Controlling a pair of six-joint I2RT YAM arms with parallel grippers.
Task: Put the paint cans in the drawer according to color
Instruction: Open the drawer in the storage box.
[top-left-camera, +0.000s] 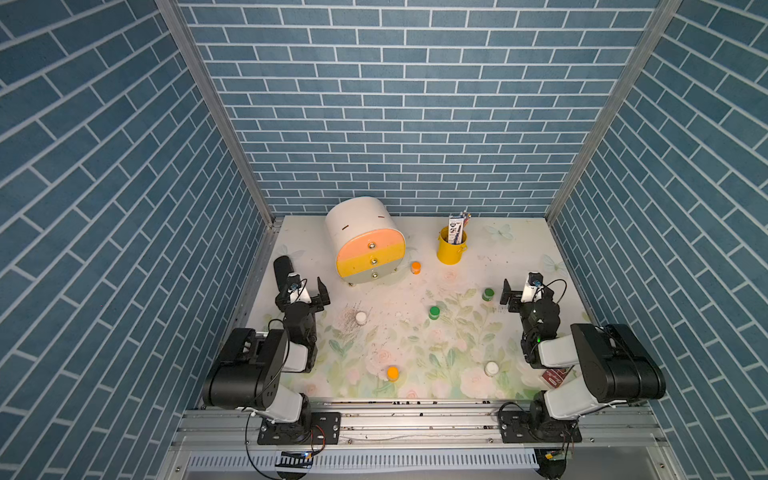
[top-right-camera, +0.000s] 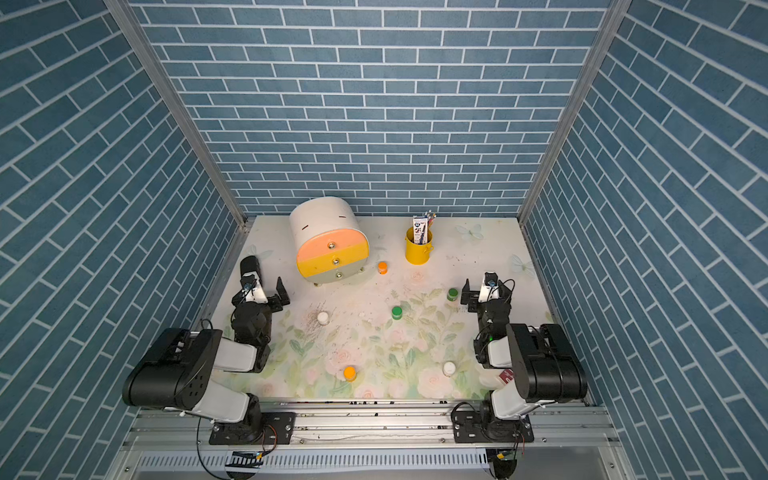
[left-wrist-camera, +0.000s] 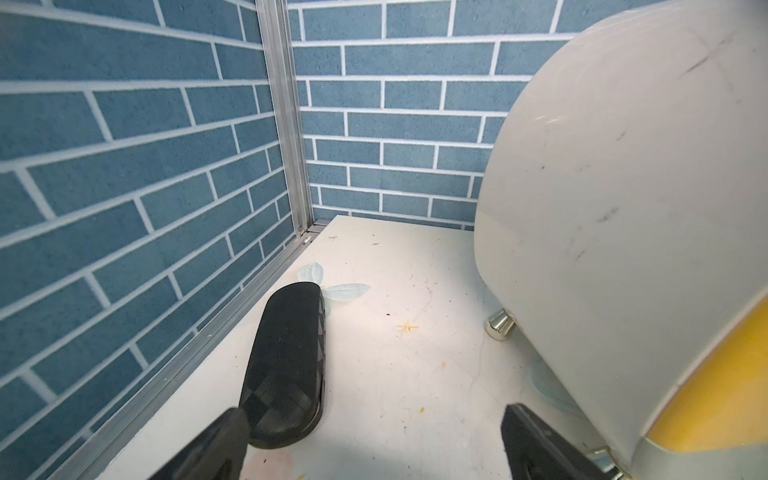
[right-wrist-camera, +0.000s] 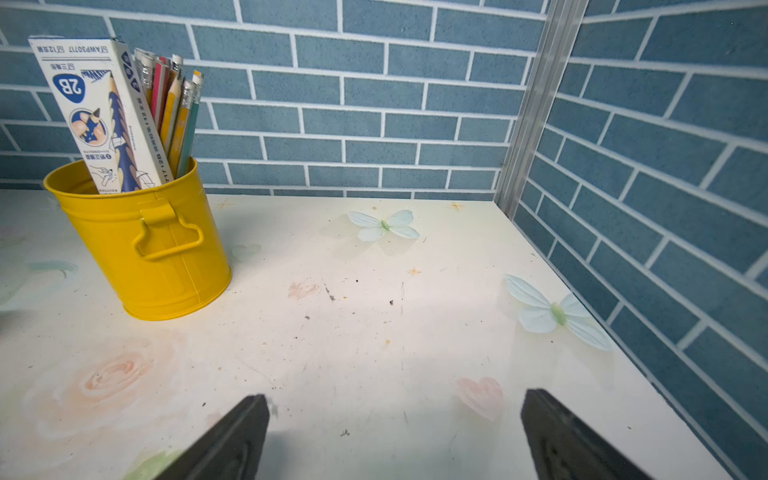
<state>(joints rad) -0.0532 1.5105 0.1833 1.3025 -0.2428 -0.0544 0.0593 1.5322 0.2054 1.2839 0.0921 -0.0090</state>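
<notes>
tabletop (top-left-camera: 478, 266) — brick walls (top-left-camera: 395, 104) at three edges

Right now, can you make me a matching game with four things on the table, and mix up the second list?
Things
1. pencil box
2. far orange-lidded can
3. top drawer front
4. left gripper

Match to
A. peach
B. open, holding nothing
C. standing in the yellow bucket
D. standing on the table by the cabinet

Pairs: 1-C, 2-D, 3-A, 4-B
</notes>
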